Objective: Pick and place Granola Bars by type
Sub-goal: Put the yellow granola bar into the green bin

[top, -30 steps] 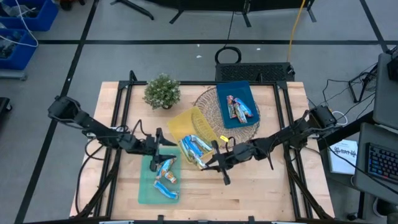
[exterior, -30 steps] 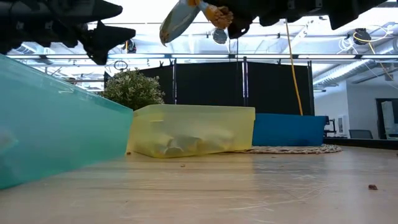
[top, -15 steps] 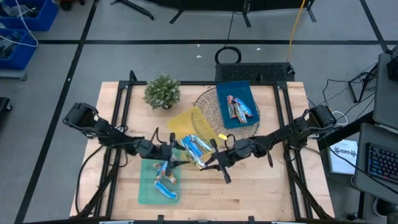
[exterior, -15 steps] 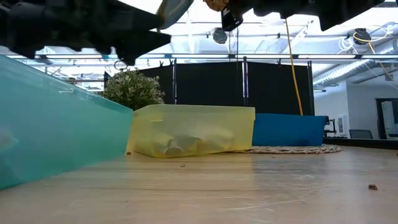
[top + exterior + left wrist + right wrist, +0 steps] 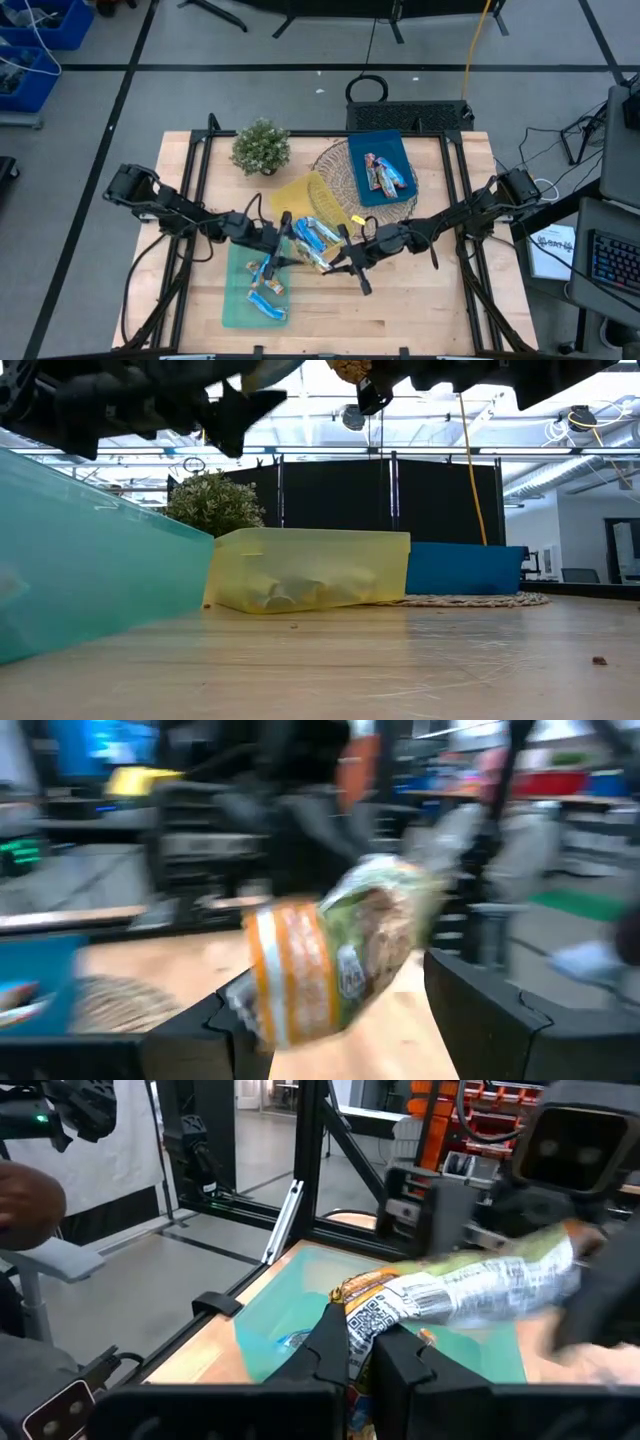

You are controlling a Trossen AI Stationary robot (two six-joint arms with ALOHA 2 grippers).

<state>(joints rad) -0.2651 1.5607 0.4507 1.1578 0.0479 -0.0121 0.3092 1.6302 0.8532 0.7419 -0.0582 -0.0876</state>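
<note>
**Op:** Handover is how I read this step. My right hand is pressed together on one crimped end of a granola bar, silver-green wrapper, code patch next to the pinch. The bar hangs in the air near the middle of the high view, above the desk, with the green tray just below and to its left.

**Spotter:** And your left?

**Op:** My left hand is spread, one finger on each side of the bar's far end, the end with the orange bands. I can't tell whether either finger touches the wrapper; that view is smeared.

**Spotter:** So how do you do it cleanly?

**Op:** I'd take the body of the bar, not the loose crimp. These wrappers are slick and crinkly, and I'd expect a grip on foil alone to slide. I'd square the left fingers across the flat faces first, since the bar sits tilted between them.

**Spotter:** Release order?

**Op:** Left closes fully before the right lets go. If both pull, the wrapper may tear or twist.

**Spotter:** Which tray?

**Op:** I won't call it from here. The blue tray, upper right of centre, holds blue-and-red bars; I'd match the wrapper before I commit.
</note>
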